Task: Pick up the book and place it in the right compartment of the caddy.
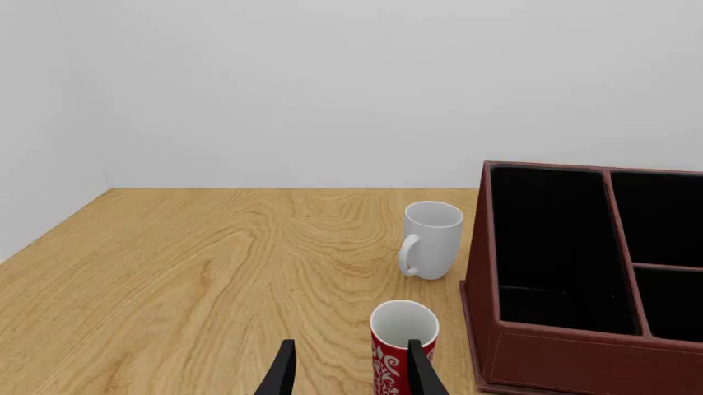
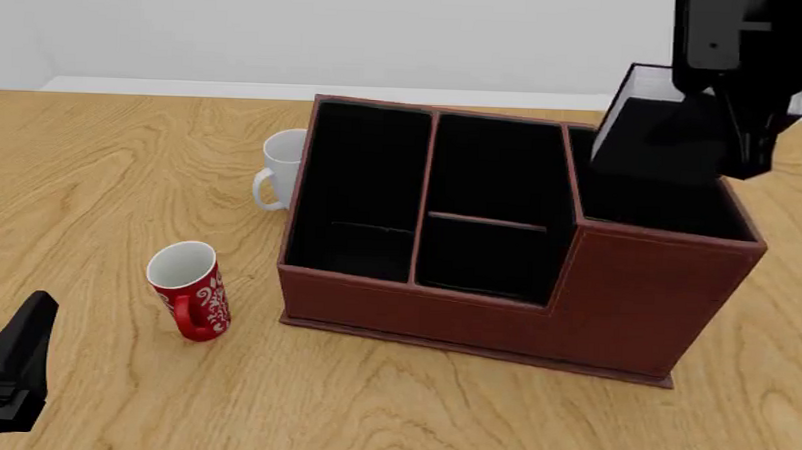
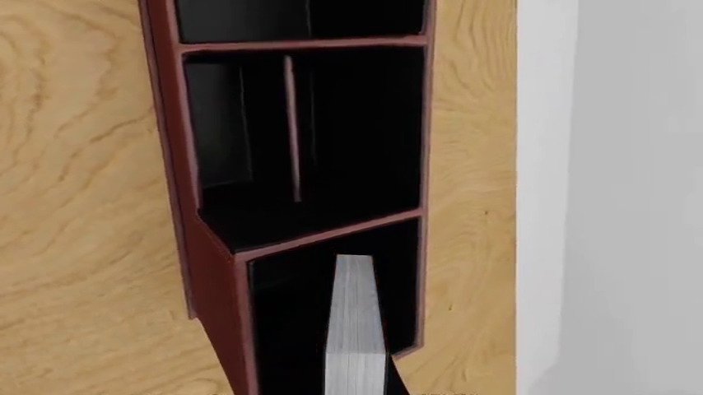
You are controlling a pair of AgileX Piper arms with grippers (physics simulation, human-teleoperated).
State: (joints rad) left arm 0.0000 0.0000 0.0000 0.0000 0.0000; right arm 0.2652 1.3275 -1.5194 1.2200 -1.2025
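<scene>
The reddish-brown caddy (image 2: 505,324) stands mid-table, its tall right compartment (image 2: 642,205) at the right end. My right gripper (image 2: 709,121) is shut on the black book (image 2: 658,134) and holds it tilted, partly above and partly inside that compartment's opening. In the right wrist view the book's white page edge (image 3: 354,321) hangs over the right compartment (image 3: 288,329). My left gripper (image 1: 353,378) is open and empty, low at the near left (image 2: 9,366), just short of a red mug (image 1: 401,341).
A red patterned mug (image 2: 192,288) stands left of the caddy near its front. A white mug (image 2: 283,166) stands farther back beside the caddy's left wall. The caddy (image 1: 571,362) also shows in the left wrist view. The table's back edge meets a white wall.
</scene>
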